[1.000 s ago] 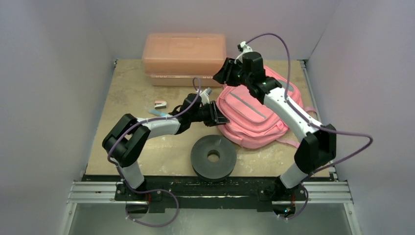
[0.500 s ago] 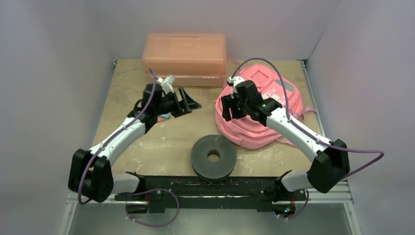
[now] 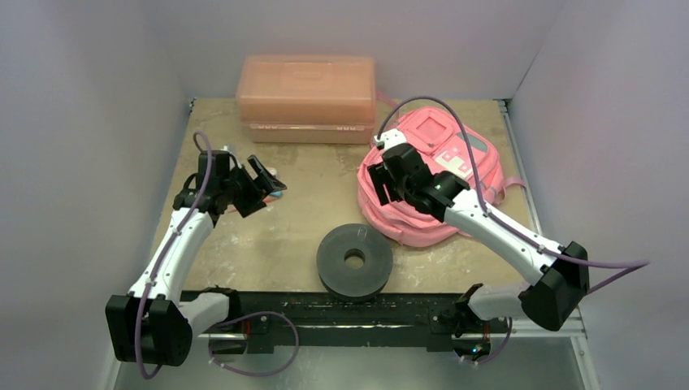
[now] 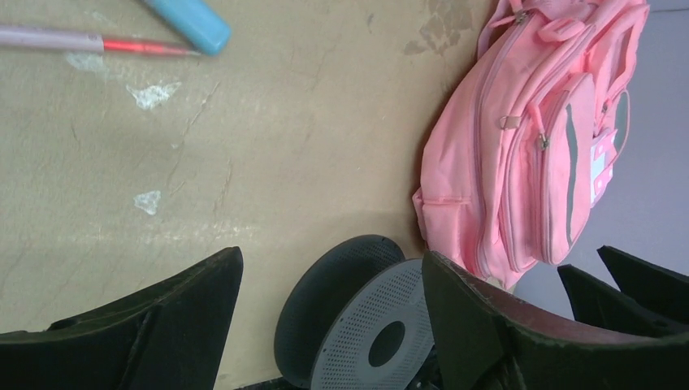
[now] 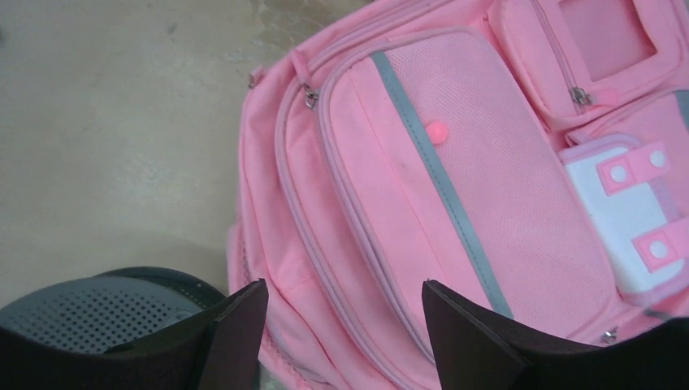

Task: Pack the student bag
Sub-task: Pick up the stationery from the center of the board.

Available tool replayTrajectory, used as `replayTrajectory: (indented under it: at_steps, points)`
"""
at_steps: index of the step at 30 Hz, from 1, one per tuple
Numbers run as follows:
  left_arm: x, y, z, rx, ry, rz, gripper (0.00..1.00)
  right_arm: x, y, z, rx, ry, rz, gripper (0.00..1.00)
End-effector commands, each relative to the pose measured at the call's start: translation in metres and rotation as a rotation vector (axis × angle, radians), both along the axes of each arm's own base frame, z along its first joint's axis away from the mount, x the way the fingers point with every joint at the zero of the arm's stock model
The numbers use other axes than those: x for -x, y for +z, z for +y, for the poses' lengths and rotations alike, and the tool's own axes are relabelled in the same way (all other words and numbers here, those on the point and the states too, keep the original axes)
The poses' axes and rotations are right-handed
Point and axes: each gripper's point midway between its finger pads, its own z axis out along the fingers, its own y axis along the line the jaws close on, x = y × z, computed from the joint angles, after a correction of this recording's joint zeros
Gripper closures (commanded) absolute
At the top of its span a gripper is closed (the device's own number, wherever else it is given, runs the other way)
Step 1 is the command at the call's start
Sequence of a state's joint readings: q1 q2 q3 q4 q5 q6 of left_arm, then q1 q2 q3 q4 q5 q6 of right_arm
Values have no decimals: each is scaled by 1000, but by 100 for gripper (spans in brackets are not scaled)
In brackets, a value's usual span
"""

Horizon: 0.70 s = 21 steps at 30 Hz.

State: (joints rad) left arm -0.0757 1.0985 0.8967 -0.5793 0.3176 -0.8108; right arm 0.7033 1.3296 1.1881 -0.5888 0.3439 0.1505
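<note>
The student bag [image 3: 455, 166] is a bright-pink backpack lying front-up at the right of the table, its zips shut. It also shows in the left wrist view [image 4: 536, 138] and fills the right wrist view [image 5: 455, 187]. My right gripper [image 3: 376, 185] is open and empty, hovering over the bag's left edge [image 5: 341, 296]. My left gripper [image 3: 262, 185] is open and empty at the left, above a blue marker [image 4: 191, 20] and a pink pen [image 4: 81, 39]; its jaws stand wide [image 4: 329, 280].
A rigid salmon-pink plastic box [image 3: 307, 96] stands at the back. A black perforated spool [image 3: 354, 260] lies at the near middle, close to the bag's near-left corner [image 4: 366, 325] [image 5: 89, 313]. Grey walls close in on three sides.
My left arm swung from the table's middle to the left, ending over the pen and marker. My right gripper came down off the bag's top to its left edge; the bag stayed in place.
</note>
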Motion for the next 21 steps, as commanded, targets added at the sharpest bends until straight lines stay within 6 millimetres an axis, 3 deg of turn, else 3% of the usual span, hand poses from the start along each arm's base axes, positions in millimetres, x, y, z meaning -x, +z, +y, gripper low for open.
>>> replayTrajectory:
  at_steps: [1, 6, 8, 10, 14, 21]
  points:
    - [1, -4, -7, 77, 27, 5, 20, 8, -7, -48, 243, -114, -42, 27]
    - [7, 7, -18, 133, -29, -25, 20, 12, -33, -59, 347, -103, 3, 28]
    - [9, 10, -23, 154, -58, -40, 20, 7, -35, -67, 398, -136, -16, 29]
    - [13, 11, -27, 178, -83, -45, 20, 3, -32, -71, 420, -182, -18, 40]
    - [21, 16, -34, 212, -131, -89, 20, -6, -17, -71, 410, -240, -65, 45]
    - [37, 17, -36, 207, -173, -123, 14, -17, 4, -75, 433, -282, -138, 69]
